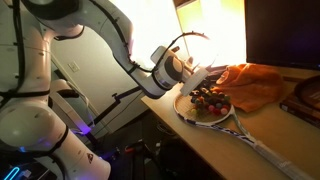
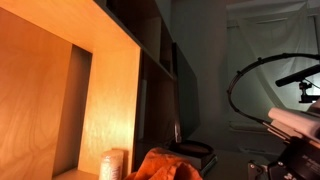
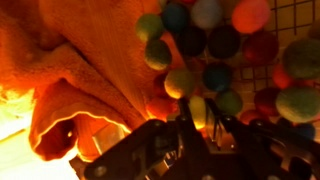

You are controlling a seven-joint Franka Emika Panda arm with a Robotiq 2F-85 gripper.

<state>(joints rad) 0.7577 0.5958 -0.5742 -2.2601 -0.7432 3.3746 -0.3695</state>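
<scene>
The white robot arm (image 1: 110, 45) reaches across and down to the pale wooden table (image 1: 195, 145), its gripper (image 3: 190, 135) at the bunch of coloured felt balls (image 3: 205, 45) lying on the strung racket (image 1: 236, 119), whether pinching one unclear, beside a crumpled orange towel (image 1: 255, 82).

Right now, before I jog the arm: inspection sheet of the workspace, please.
Surface: wooden tabletop, dim warm light.
Job's things: colored balls heaped on the strings of the racket.
Clutter: orange towel bunched beside the balls; pale cylinder at the foot of the shelf.
Grippers: gripper low over the balls; open or shut cannot be told.
Cables: black cable loops over the wrist.
Surroundings: wooden shelf unit; a dark screen and a white drape also in view.
</scene>
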